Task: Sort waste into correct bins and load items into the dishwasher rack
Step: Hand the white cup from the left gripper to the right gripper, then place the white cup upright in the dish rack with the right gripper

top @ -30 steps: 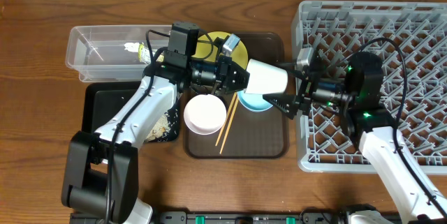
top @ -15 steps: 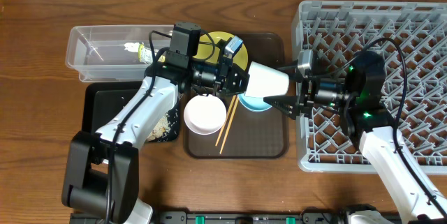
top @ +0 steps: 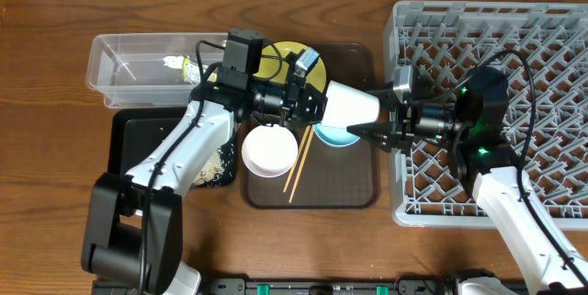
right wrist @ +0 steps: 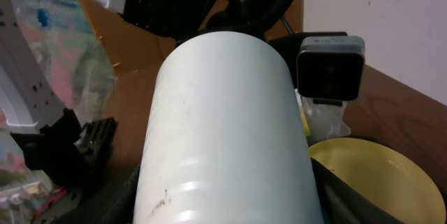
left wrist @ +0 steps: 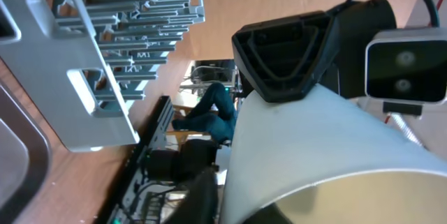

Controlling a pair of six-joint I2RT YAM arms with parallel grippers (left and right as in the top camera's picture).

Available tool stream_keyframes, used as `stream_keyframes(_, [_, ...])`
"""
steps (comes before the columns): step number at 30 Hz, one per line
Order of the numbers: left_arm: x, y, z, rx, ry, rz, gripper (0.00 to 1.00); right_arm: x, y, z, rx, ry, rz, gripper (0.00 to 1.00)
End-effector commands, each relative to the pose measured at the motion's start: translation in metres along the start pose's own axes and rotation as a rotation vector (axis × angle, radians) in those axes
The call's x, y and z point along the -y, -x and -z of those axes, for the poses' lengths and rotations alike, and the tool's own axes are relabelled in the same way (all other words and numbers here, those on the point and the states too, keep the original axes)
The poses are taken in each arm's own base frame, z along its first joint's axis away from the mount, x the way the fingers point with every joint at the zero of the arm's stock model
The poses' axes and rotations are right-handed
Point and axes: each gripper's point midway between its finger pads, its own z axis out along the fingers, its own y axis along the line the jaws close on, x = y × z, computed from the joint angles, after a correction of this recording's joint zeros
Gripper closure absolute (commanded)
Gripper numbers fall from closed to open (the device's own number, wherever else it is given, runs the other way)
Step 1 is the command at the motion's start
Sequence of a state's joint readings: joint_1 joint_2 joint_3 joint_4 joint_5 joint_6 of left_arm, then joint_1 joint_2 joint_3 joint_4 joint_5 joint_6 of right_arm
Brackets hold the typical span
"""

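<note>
Left end effector (top: 310, 104) pinching the cup (top: 354, 104) at its mouth end; in the left wrist view the rim + pale inside sit nearest the cam. Right end effector (top: 367, 111) spread, one finger each side of the cup's closed end; can't tell if the pads touch it.

Cup is held in the air on its side; long axis approx. parallel to the near edge of the worktop (top: 55, 56); mouth twd the left edge, base twd the right edge, base end skewed a little twd the near edge. Cup looks pale green-white, smooth, plain; faint dark scuffs on the wall in the right wrist view.

It hangs over the far right part of the brown serving tray (top: 340, 185); light blue bowl (top: 333, 137) below it; white bowl (top: 268, 151) just left of that; chopsticks (top: 300, 162) between the two bowls, angled; yellow plate (top: 276, 61) at the tray's far side, partly behind the left arm.

Dishwasher rack (top: 551, 56) along the right edge; clear tub (top: 129, 61) twd the far left corner w/ the wrapper (top: 188, 70) in its right end; black tray (top: 138, 148) on the tub's near side, food scraps (top: 216, 166) at its right end.
</note>
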State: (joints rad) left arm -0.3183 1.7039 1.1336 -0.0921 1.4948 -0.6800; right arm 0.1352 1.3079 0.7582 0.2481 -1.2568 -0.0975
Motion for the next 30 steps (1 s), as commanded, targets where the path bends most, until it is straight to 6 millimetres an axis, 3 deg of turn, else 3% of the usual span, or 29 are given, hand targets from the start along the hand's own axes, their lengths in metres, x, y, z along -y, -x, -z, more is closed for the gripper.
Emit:
stream_keyframes(1, [0.005,-0.003,-0.001,-0.018,-0.018,-0.034,0.71,-0.002,0.005,-0.001,0.003,0.012,-0.005,0.48])
stream_keyframes(7, [-0.026,0.027,0.010,0.147,0.160,-0.095,0.57,0.017,-0.010,0.002,-0.037,-0.100,-0.094,0.61])
stream_keyframes(11, [-0.064,0.050,0.042,0.314,0.369,-0.060,0.55,0.046,-0.032,0.014,-0.101,-0.288,-0.192,0.70])
stream_keyframes(13, [-0.080,0.053,0.060,0.363,0.462,-0.039,0.52,0.058,-0.041,0.021,-0.126,-0.368,-0.240,0.77])
stream_keyframes(16, [-0.098,0.046,0.088,0.396,0.602,-0.028,0.49,0.071,-0.051,0.038,-0.154,-0.488,-0.332,0.99])
stream_keyframes(17, [-0.100,0.041,0.097,0.396,0.647,-0.030,0.49,0.071,-0.052,0.044,-0.164,-0.510,-0.359,0.99])
stream_keyframes(23, [-0.096,0.009,0.148,0.445,0.897,-0.015,0.49,0.079,-0.044,0.093,-0.270,-0.749,-0.472,0.99])
stream_keyframes(30, [-0.068,-0.016,0.190,0.570,1.098,-0.031,0.49,0.071,-0.050,0.180,-0.505,-1.193,-0.657,0.99])
